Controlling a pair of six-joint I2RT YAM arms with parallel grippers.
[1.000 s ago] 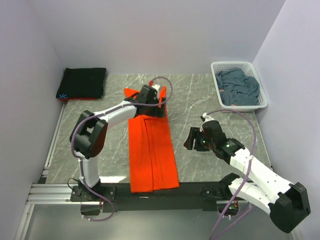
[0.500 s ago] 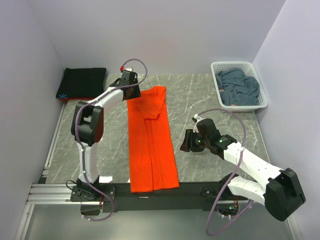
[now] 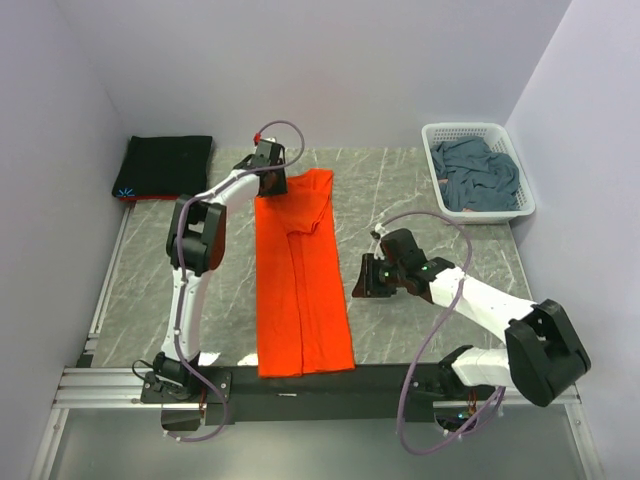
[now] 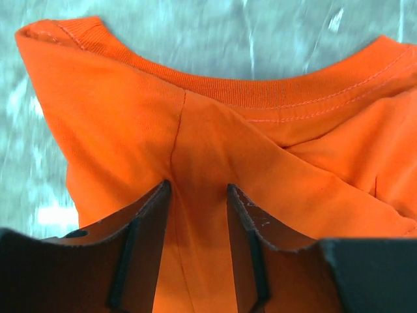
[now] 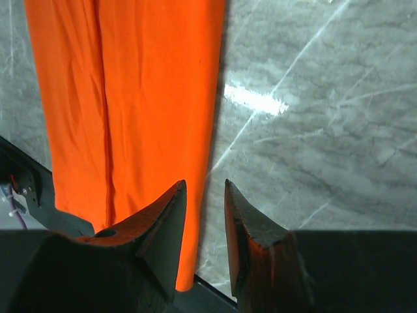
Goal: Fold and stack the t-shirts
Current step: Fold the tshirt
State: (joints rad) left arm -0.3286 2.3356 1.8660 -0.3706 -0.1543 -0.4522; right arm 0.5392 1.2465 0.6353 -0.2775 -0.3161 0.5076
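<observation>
Roughly a third done I'd say: black shirt (image 3: pixel 166 165) folded, orange shirt (image 3: pixel 300 275) a long strip with the left claw (image 4: pixel 199 215) part-open over its collar, the right claw (image 5: pixel 204 225) part-open and empty beside it, blue-grey shirt (image 3: pixel 478 175) untouched in the basket (image 3: pixel 466 131).

The orange shirt (image 3: pixel 302 272) is matt knit cloth with a ribbed, stitched collar. The table (image 3: pixel 420 200) looks like smooth grey marble with a slight sheen, and the basket (image 3: pixel 478 132) is white plastic lattice.

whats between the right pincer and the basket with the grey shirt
Only bare marble table, seen in the top external view. The right pincer sits beside the orange t-shirt, well apart from the white basket holding the blue-grey shirt.
</observation>
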